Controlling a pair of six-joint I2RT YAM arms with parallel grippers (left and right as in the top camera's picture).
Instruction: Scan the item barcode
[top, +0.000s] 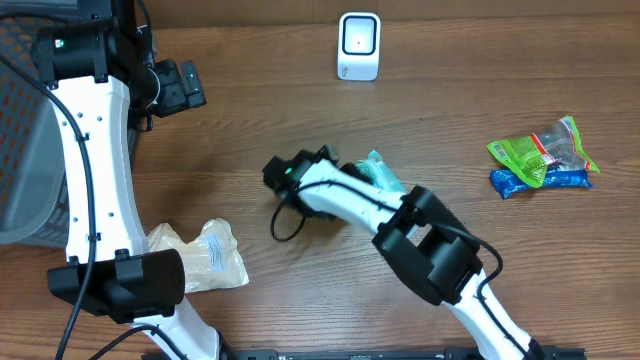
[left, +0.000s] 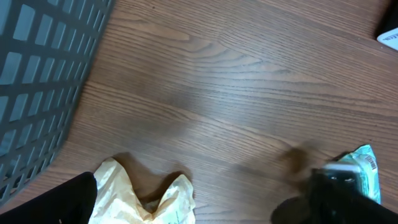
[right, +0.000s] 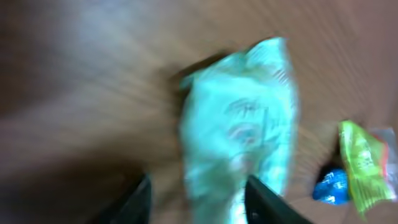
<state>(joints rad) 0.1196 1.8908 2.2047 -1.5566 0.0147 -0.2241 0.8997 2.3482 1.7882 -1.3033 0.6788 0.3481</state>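
Note:
The item, a pale teal packet (top: 381, 172), lies flat on the wooden table near its middle. In the blurred right wrist view the teal packet (right: 239, 130) sits between the fingers of my right gripper (right: 199, 202). Those jaws stand apart, with bare table showing between the left finger (right: 138, 200) and the packet, so nothing is clamped. The white barcode scanner (top: 359, 46) stands at the table's far edge, well beyond the packet. My left gripper (top: 180, 86) hovers open at the back left, holding nothing. In its own view the teal packet (left: 362, 169) shows at the right edge.
A crumpled yellowish bag (top: 205, 255) lies at the front left, also under the left wrist camera as the yellowish bag (left: 143, 199). Green and blue snack packets (top: 540, 157) lie at the right. A grey mesh basket (top: 20, 150) borders the left side.

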